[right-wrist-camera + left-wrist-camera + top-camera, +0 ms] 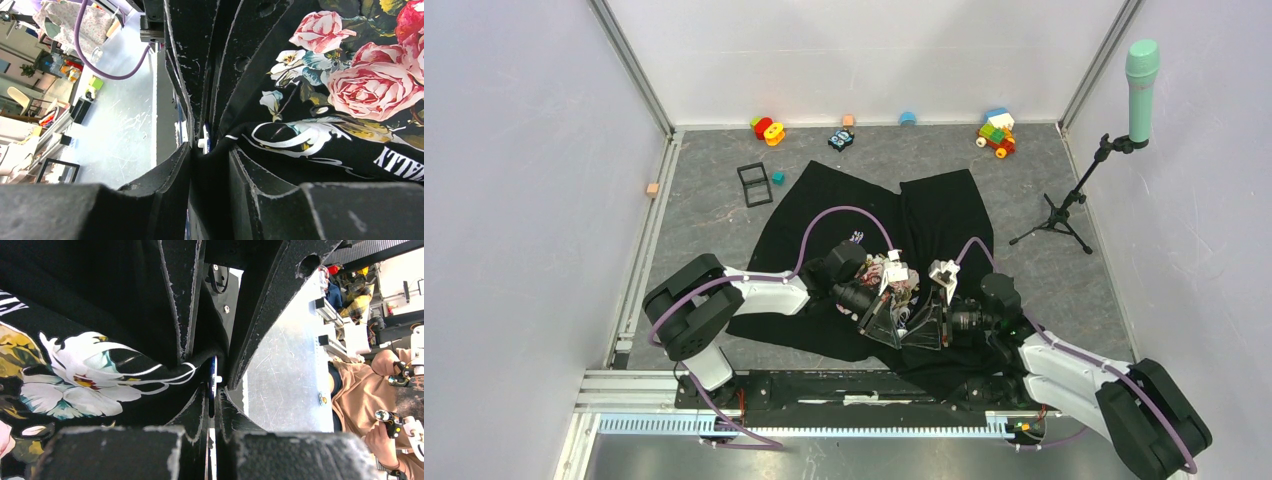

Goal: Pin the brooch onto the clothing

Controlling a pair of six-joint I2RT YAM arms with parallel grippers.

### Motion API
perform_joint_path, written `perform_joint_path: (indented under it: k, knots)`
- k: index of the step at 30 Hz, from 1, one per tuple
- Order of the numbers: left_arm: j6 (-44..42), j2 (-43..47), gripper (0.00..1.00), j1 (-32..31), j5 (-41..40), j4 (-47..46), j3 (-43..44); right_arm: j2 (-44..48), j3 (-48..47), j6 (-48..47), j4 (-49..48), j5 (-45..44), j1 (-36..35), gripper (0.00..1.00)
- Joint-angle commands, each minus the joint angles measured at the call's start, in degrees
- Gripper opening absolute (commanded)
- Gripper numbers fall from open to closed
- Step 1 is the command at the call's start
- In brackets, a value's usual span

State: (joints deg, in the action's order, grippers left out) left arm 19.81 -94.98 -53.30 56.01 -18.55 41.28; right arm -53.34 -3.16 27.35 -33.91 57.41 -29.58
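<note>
The black T-shirt [944,205] with a rose print lies spread on the grey floor. Both grippers meet over its near part, where the cloth is bunched up. My left gripper [886,320] is shut on the brooch [213,374], a thin blue disc seen edge-on with a white stud, pressed against a fold of the shirt [100,300]. My right gripper [922,325] is part open around a fold of black shirt cloth [220,165], facing the left gripper. The brooch's blue edge and white stud [204,136] show just beyond the right jaws [210,155]. The brooch's face is hidden.
A black square frame [754,184] and a teal cube [778,177] lie at the shirt's back left. Toy blocks [996,132] and small toys [768,129] line the back wall. A microphone stand [1064,215] stands at right. An orange block [653,189] sits at left.
</note>
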Motion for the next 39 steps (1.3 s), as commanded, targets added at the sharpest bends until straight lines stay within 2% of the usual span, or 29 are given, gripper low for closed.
perform_joint_path:
  k: [1,12,18,23,31,39]
  knots:
    - [-1.27,1.84,0.02,0.08,1.74,-1.8,0.39,-1.6,-0.09,2.69,-7.07,-1.77,-0.23,0.35]
    - [-1.27,2.48,0.02,0.08,1.65,-1.75,0.24,-1.83,0.79,2.77,-7.31,-0.77,-0.39,0.32]
    - [-1.47,2.05,0.02,0.04,1.56,-1.75,0.13,3.2,-0.09,1.05,-3.35,-0.3,-0.34,0.52]
    - [-1.53,2.77,0.02,0.14,1.47,-1.66,0.03,6.96,-0.09,-1.62,2.07,-0.45,-0.3,0.54]
    - [-1.44,3.52,0.02,0.13,1.47,-1.5,-0.03,7.26,1.39,-1.73,2.42,-0.54,-0.26,0.49]
    - [-1.67,3.93,0.02,0.12,1.3,-0.7,0.03,4.24,1.69,0.34,-2.79,-0.03,-0.29,0.34]
